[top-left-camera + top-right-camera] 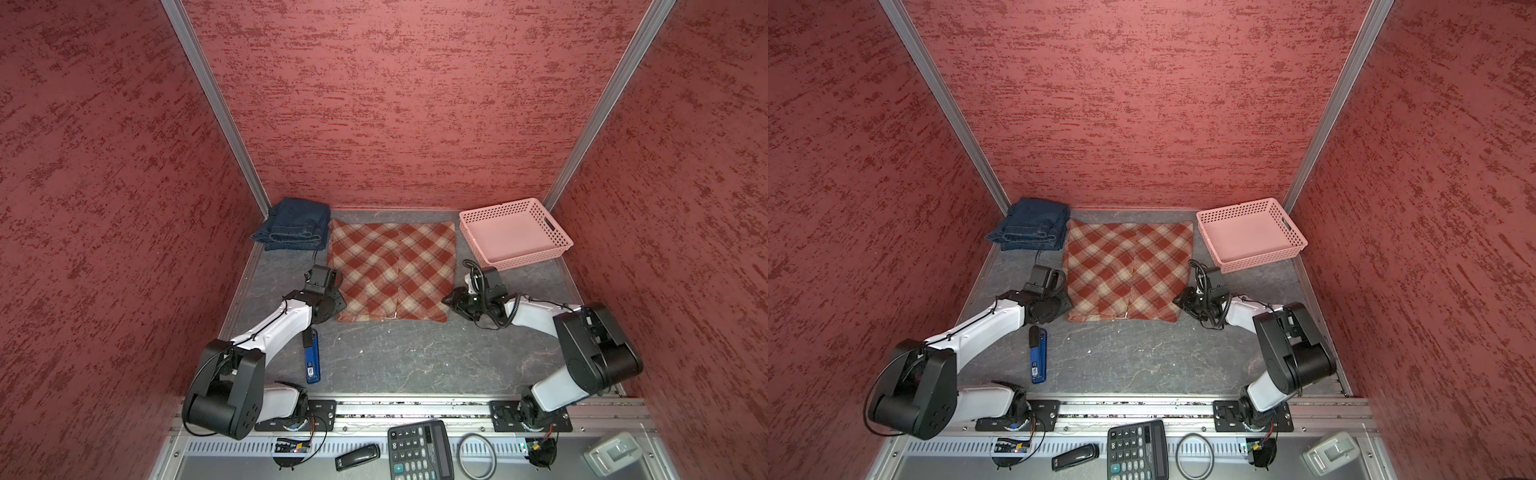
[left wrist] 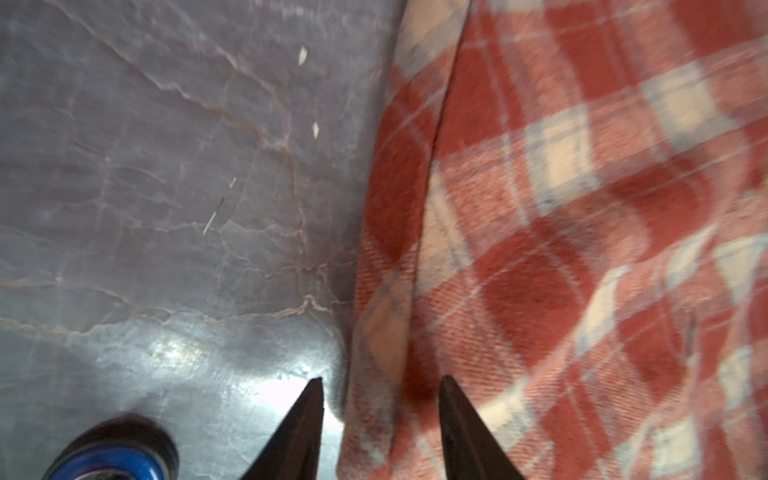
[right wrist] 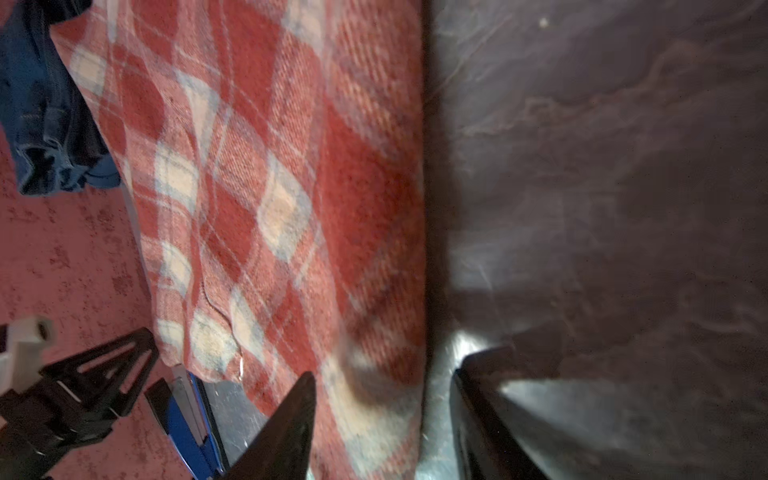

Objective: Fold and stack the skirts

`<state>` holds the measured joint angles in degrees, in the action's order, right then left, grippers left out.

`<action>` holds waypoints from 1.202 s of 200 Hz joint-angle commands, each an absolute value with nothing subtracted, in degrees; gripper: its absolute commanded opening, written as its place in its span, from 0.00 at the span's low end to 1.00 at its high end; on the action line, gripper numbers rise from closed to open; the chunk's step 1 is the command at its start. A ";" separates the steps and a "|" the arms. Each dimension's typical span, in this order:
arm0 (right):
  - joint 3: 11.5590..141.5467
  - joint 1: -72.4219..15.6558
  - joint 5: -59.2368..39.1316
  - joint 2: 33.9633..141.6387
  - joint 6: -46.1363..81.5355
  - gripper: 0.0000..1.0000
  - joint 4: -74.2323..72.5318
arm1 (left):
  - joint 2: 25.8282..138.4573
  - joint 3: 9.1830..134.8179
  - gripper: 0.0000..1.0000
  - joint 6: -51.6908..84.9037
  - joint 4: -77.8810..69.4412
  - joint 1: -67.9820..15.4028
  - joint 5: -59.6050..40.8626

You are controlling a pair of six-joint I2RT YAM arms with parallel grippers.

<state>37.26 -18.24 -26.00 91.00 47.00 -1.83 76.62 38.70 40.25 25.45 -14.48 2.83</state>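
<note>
The rust-red and cream plaid skirt (image 1: 392, 270) (image 1: 1129, 270) lies spread flat at the middle back of the grey table. Folded dark blue denim skirts (image 1: 295, 224) (image 1: 1032, 224) are piled at the back left corner, touching the plaid's far left corner. My left gripper (image 1: 334, 301) (image 2: 380, 379) is low at the plaid's near left edge. Its fingers stand apart, with the cloth's edge (image 2: 582, 208) between them. My right gripper (image 1: 451, 299) (image 3: 382, 372) is at the near right edge and straddles the hem (image 3: 270, 166) the same way, also open.
A pink perforated basket (image 1: 525, 257) stands empty at the back right. A blue and black stapler-like tool (image 1: 312, 357) (image 2: 112, 457) lies near my left forearm. A calculator (image 1: 419, 451), a ring and small devices sit on the metal ledge in front. Red walls close in three sides.
</note>
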 commanded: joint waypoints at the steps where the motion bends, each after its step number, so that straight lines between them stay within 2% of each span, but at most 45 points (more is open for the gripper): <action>1: 36.79 -18.59 -26.94 92.41 49.73 0.33 -8.88 | 78.94 38.01 0.40 39.78 22.55 -14.85 1.65; 31: 39.44 -18.61 -25.60 91.69 48.57 0.01 -7.45 | 82.52 38.07 0.17 39.90 18.70 -15.00 -0.31; 53: 42.55 -18.63 -22.17 89.57 45.14 0.00 -0.93 | 83.69 38.32 0.00 40.21 17.42 -15.78 -0.52; 119: 56.27 -18.62 -8.74 83.80 32.01 0.00 21.21 | 83.05 37.88 0.00 42.94 15.14 -19.06 -2.40; 151: 63.58 -19.63 -8.09 85.29 28.55 0.00 25.70 | 81.91 37.03 0.00 45.39 12.77 -20.67 -4.47; 209: 77.73 -29.33 -8.62 95.39 25.33 0.00 30.62 | 80.12 34.79 0.00 48.17 9.90 -20.74 -6.85; 240: 80.57 -32.69 -9.58 98.52 25.90 0.00 31.30 | 78.62 33.34 0.00 48.63 9.06 -19.63 -7.04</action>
